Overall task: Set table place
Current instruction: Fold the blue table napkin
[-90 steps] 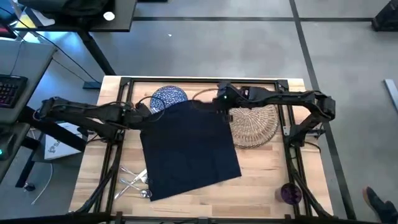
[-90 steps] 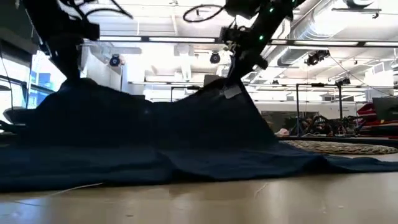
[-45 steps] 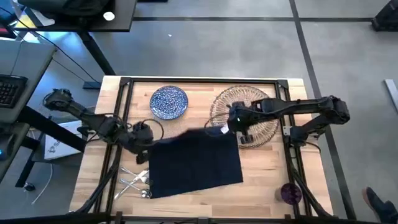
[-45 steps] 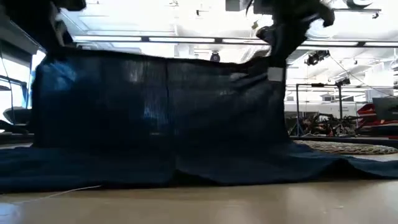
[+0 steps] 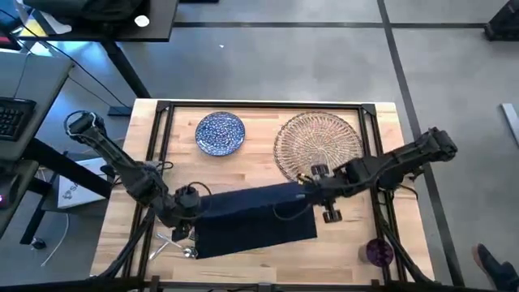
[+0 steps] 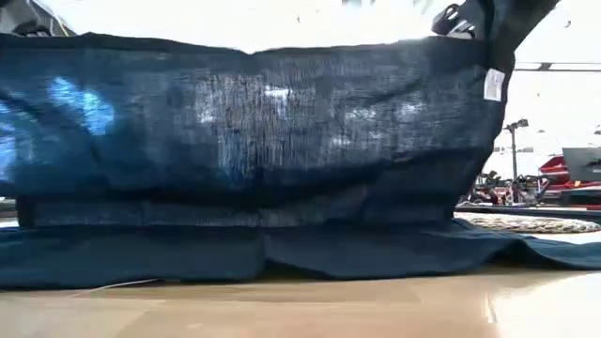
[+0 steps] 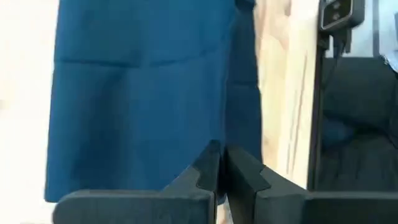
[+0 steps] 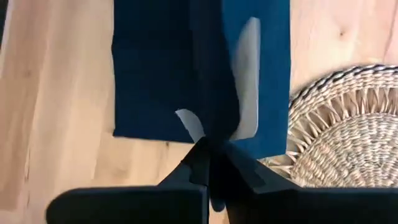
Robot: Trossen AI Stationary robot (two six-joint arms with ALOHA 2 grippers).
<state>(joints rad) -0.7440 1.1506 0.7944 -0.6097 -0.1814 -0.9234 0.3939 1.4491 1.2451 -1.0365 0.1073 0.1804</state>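
- over the near half of the table (image 5: 259, 166), the left gripper (image 5: 193, 203) and the right gripper (image 5: 308, 185) each pinch a far corner of the napkin (image 5: 255, 217), one at each end of its raised edge.
- left gripper: the left wrist view shows its fingers (image 7: 202, 174) closed to a thin slit on the blue cloth (image 7: 143, 93).
- right gripper: the right wrist view shows its fingers (image 8: 202, 158) clamped on a folded bunch of the cloth (image 8: 161, 68), with a white tag (image 8: 249, 74) beside the fold.
- from above, the napkin looks like a dark band stretched between the two grippers, its near part lying flat on the wood.
- the low view alone shows that the held edge is lifted: the cloth (image 6: 244, 141) hangs like a curtain, with its lower part folded forward on the tabletop (image 6: 300, 305). the white tag (image 6: 494, 84) shows at its upper corner, under the dark gripper.
- only the view from above shows the rest of the setting: the plate (image 5: 220, 133) and the wicker mat (image 5: 318, 144) lie side by side along the far edge, the mat just beyond the right gripper.
- the cutlery (image 5: 174, 239) pokes out at the napkin's left near corner, partly under the left arm; the purple cup (image 5: 379, 252) stands at the near right corner, well apart from the cloth.
- the right wrist view shows the mat (image 8: 348, 124) close beside the cloth; the low view shows only its edge (image 6: 526, 223).
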